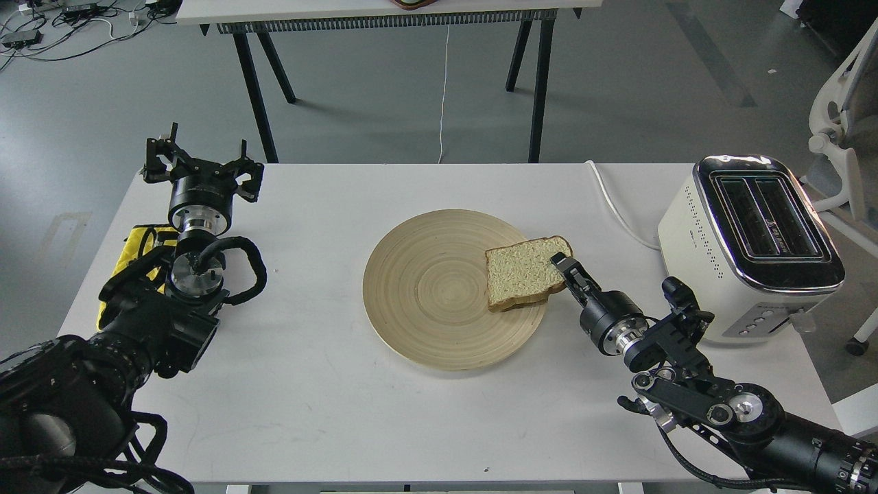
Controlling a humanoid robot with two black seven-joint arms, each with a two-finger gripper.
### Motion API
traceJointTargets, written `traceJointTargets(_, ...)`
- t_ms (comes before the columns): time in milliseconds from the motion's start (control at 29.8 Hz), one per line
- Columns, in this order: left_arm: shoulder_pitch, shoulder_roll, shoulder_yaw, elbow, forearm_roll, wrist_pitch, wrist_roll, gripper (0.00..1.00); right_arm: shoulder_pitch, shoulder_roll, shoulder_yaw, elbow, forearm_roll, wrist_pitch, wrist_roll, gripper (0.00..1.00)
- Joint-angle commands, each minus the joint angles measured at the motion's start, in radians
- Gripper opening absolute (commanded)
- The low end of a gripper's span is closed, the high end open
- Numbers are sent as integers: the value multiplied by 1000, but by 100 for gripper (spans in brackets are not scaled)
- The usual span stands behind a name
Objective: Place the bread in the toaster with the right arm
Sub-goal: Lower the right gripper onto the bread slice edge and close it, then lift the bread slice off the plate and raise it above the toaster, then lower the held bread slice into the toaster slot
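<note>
The bread [523, 273] is a pale tan slice over the right side of the round wooden plate [425, 302]. It is tilted, with a shadow under its near edge. My right gripper [564, 266] is at the slice's right edge and looks shut on it. The cream-white toaster [699, 233] stands at the table's right, its two black slots [765, 216] facing up and empty. My left gripper [202, 165] is open and empty at the far left of the table.
A white cord [614, 202] runs from the toaster to the table's far edge. A yellow object [136, 245] lies beside my left arm. A white chair [840, 130] stands right of the table, and another table's black legs [255, 89] stand behind it.
</note>
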Motion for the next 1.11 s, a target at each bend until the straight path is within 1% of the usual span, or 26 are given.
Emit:
traceJointTargets(0, 1, 0, 0, 0, 0, 0, 0, 100, 21, -38, 91, 66, 0, 6, -9, 0)
traceJointTargets(67, 1, 0, 0, 0, 0, 0, -1, 100, 54, -84, 132, 108, 0, 10, -17, 0)
traceJointTargets(201, 1, 0, 0, 0, 0, 0, 0, 100, 150, -255, 151, 184, 5, 30, -32, 0)
traceJointTargets(302, 1, 0, 0, 0, 0, 0, 0, 100, 210, -397, 146, 198, 5, 67, -24, 0)
traceJointTargets(369, 1, 0, 0, 0, 0, 0, 0, 100, 238, -486, 144, 197, 2, 111, -20, 0)
traceJointTargets(469, 1, 0, 0, 0, 0, 0, -1, 100, 270, -634, 144, 198, -9, 231, 8, 0)
traceJointTargets(570, 1, 0, 0, 0, 0, 0, 0, 100, 279, -771, 144, 203, -15, 363, 49, 0)
traceJointTargets(670, -1, 0, 0, 0, 0, 0, 0, 100, 278, -878, 143, 205, -72, 450, 97, 0)
traceJointTargets(737, -1, 0, 0, 0, 0, 0, -1, 100, 275, -921, 143, 203, -139, 486, 114, 0)
traceJointTargets(804, 1, 0, 0, 0, 0, 0, 0, 100, 267, -938, 138, 201, -198, 506, 126, 0)
traceJointTargets(1073, 1, 0, 0, 0, 0, 0, 0, 100, 261, -928, 33, 188, -236, 504, 131, 0)
